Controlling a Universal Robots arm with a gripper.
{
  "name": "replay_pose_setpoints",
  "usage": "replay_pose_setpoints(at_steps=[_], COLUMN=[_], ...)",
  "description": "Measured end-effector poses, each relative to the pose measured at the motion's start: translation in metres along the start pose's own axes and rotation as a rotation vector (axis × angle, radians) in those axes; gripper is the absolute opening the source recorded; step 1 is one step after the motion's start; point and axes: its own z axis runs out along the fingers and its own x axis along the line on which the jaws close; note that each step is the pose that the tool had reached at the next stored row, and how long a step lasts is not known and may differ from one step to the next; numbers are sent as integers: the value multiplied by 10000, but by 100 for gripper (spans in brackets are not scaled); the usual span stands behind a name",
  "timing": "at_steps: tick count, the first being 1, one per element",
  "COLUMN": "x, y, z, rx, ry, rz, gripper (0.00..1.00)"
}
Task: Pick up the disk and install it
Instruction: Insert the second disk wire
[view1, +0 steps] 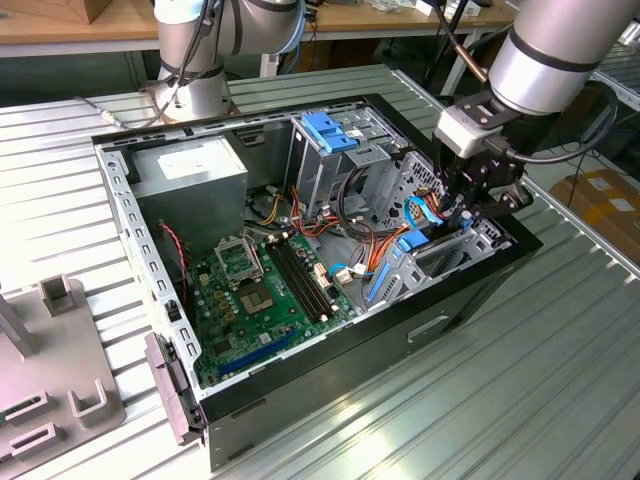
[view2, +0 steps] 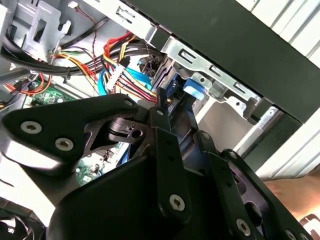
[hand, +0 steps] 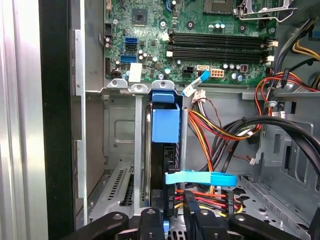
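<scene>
The disk (hand: 165, 125) stands on edge in a narrow metal bay at the corner of the open computer case (view1: 420, 335), its blue plastic bracket facing up and its black body (hand: 170, 165) below. My gripper (hand: 171, 207) reaches down into that bay, one finger on each flat side of the disk, shut on it. In the second wrist view the gripper (view2: 175, 107) closes on a blue and dark edge beside the bay's metal rail. In the exterior view the gripper (view1: 465, 215) is low inside the case at the exterior view's right.
A bundle of red, yellow and black cables (hand: 220, 130) and a flat blue cable (hand: 200, 177) crowd the bay's side. The green motherboard (view1: 260, 290), a grey power-supply box (view1: 190, 170) and a drive cage with a blue handle (view1: 330, 130) fill the case. A grey fixture (view1: 60, 380) lies outside.
</scene>
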Motion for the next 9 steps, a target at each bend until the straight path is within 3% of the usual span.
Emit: replay_pose_setpoints(at_steps=[5, 9], x=[-4, -5], y=[-22, -24], z=[-191, -210], rx=[0, 0], ry=[0, -1], rz=[0, 0], gripper=[30, 30])
